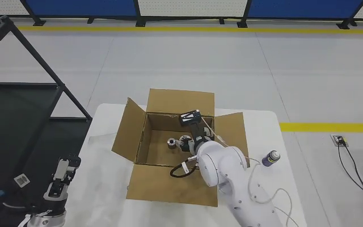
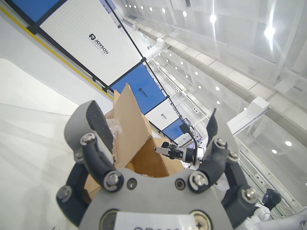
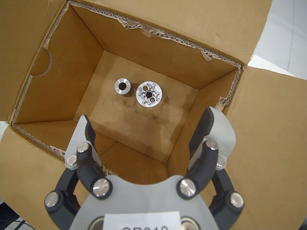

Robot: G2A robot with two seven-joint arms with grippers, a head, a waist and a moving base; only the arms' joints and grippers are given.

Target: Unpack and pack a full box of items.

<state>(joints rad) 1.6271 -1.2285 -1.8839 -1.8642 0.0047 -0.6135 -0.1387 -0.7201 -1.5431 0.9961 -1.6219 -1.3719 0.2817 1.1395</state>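
Two metal parts (image 3: 148, 94) inside open box (image 3: 168, 5)

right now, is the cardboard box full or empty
Almost empty: the cardboard box holds just a small metal ring and a perforated metal disc on its otherwise bare floor.

ok so cardboard box (image 1: 170, 187) is open, all 4 flaps splayed out. On its btm: small metal bushing (image 3: 122, 86) w/ a holed metal disc (image 3: 149, 94) just right of it, both flat. dark can (image 1: 271, 158) stands upright outside, right of the box.
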